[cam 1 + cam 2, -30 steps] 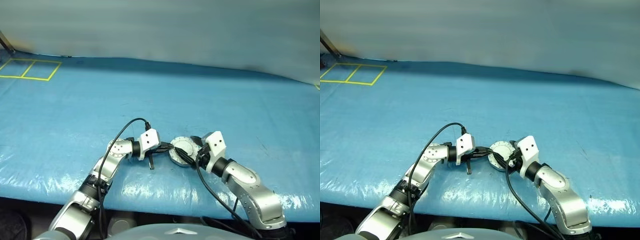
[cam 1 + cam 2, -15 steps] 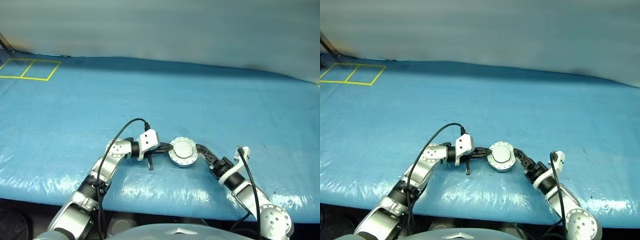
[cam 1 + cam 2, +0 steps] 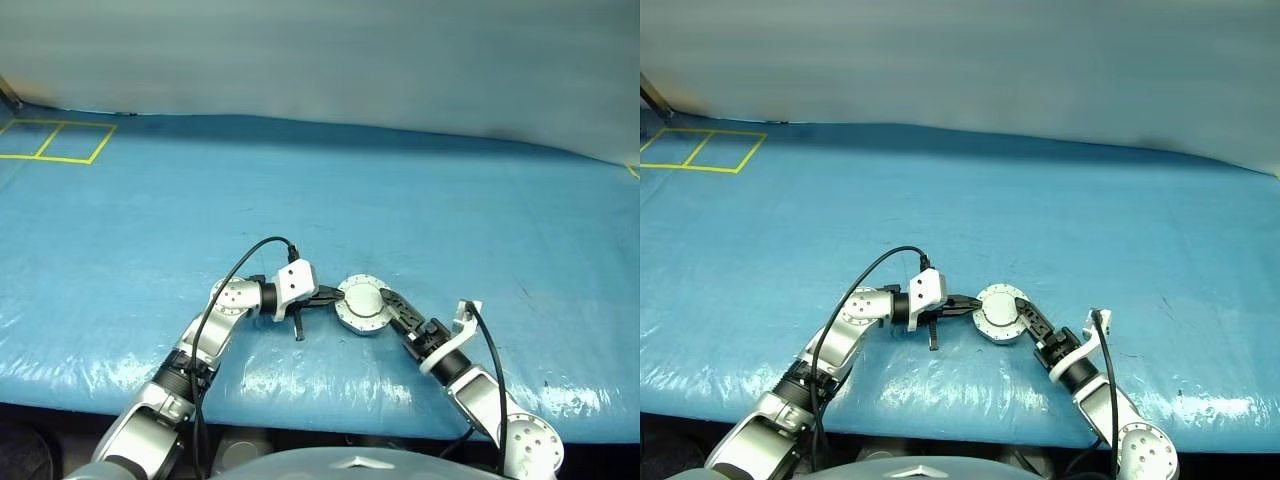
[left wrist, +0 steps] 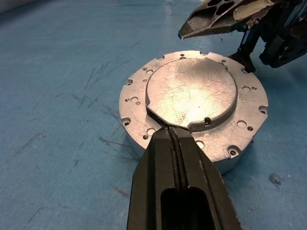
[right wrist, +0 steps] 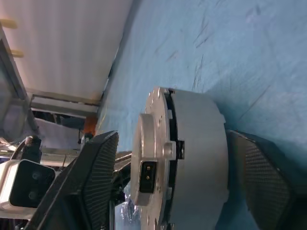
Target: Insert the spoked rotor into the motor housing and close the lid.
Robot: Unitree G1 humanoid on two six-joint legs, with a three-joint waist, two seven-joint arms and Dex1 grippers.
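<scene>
Lid (image 4: pixel 192 93), a round silver-grey metal disc, sits on the shallow silver motor housing (image 5: pixel 199 158) between the right gripper (image 5: pixel 172 158)'s spread jaws, while the left gripper (image 4: pixel 175 139)'s jaws, pressed together, touch its near edge.

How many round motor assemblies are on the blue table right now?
1. The motor housing with the lid on top sits near the blue table's front edge, between the left gripper and the right gripper. Any rotor inside would be hidden.
</scene>
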